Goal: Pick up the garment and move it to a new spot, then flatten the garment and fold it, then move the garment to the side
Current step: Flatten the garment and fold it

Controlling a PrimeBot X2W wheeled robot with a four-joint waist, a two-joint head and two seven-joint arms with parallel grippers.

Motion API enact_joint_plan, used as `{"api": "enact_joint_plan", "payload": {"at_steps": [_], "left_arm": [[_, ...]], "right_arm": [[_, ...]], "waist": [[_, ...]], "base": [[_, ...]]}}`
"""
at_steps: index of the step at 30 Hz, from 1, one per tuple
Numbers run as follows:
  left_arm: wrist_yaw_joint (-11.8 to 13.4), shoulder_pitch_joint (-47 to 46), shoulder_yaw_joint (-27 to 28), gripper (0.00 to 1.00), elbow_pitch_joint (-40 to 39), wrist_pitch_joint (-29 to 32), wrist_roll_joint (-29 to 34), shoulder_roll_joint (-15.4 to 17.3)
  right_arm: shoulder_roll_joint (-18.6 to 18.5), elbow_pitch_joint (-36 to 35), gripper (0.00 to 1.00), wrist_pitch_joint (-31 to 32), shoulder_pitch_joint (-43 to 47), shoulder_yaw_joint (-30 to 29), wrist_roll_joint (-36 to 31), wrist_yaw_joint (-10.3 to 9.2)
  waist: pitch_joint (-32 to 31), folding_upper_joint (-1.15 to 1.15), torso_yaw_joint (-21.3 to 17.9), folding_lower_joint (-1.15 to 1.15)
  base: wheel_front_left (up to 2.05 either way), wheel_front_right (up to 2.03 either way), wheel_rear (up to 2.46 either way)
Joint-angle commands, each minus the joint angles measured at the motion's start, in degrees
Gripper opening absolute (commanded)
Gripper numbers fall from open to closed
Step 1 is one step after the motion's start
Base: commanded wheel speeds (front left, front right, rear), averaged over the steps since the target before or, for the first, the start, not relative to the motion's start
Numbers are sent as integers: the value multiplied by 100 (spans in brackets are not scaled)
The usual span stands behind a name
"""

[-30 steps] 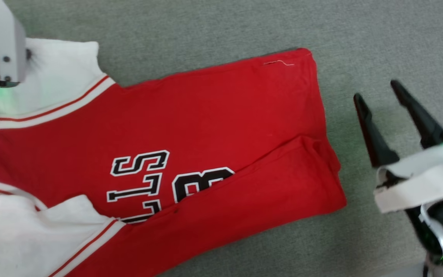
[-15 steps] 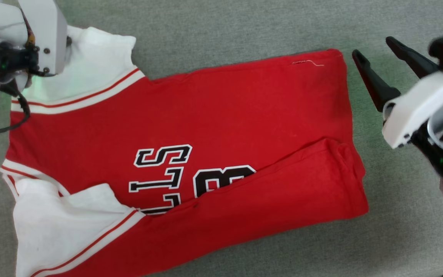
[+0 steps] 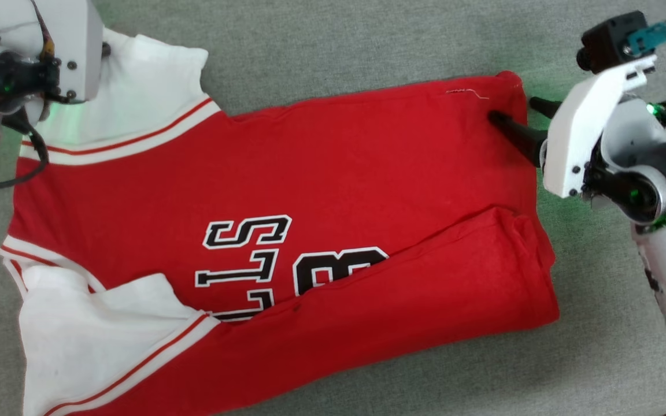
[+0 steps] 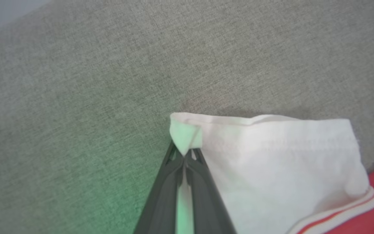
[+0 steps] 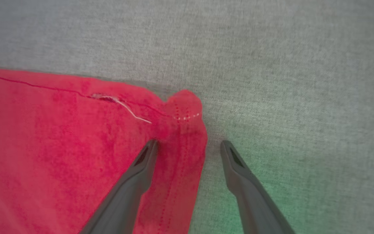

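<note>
The garment (image 3: 339,190), a red shirt with white sleeves and black lettering, lies spread on the grey surface, its near long edge folded up over the letters. In the left wrist view my left gripper (image 4: 184,155) is shut on the corner of the far white sleeve (image 4: 271,162). My left wrist (image 3: 61,46) hangs over that sleeve in the head view. My right gripper (image 3: 512,110) stands open astride the far hem corner (image 5: 187,107). One fingertip (image 5: 151,146) rests on the red cloth and the other on the grey surface.
The grey woven surface (image 3: 339,46) runs on beyond the garment at the far side and to the right. A loose white thread (image 5: 131,113) lies on the hem near my right gripper.
The head camera shifted early on. My right gripper has swung in from the right and lowered, still open, over the far hem corner. The left gripper keeps its hold on the sleeve.
</note>
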Motion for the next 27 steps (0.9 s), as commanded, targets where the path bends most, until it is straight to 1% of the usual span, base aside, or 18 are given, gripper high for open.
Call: {"api": "enact_joint_plan", "payload": {"at_steps": [1,2,3,4,5,9,15,20,27], "left_arm": [[-34,26,-55,0,60,3,40,-52],[-44,18,-58,0,86,3,45,-64],[-63,15,-60,0,110,-1,46,-72],[-77,2,-62,0,134,-4,45,-81],[-80,-10,-66,0,156,-10,47,-95],[-125,-14,-83,0,268,-36,47,-140],[-179,-51,-56,0,395,-151,18,-206],[-246,-115,0,0,447,-322,-13,-271],[-363,-70,-24,0,393,-440,-51,-297]], "right_arm": [[-18,114,100,119,-98,77,-12,-8],[2,207,88,213,-118,127,14,-8],[43,280,51,274,-142,155,65,-8],[50,347,32,319,-194,179,61,-7],[41,392,0,358,-247,234,19,-8],[75,535,0,417,-403,331,107,-8],[-62,620,0,347,-593,417,216,-8],[-234,546,0,136,-624,527,282,-8],[-613,326,0,-119,-436,783,447,-8]], "waist": [[15,0,4,0],[21,0,2,0],[25,0,-1,0],[30,0,-1,0],[35,0,1,0],[32,0,10,0],[-74,0,103,0],[-241,0,247,0],[-603,0,531,0]], "base": [[0,0,0],[0,0,0],[0,0,0],[0,0,0],[0,0,0],[0,0,0],[0,0,0],[0,0,0],[0,0,0]]}}
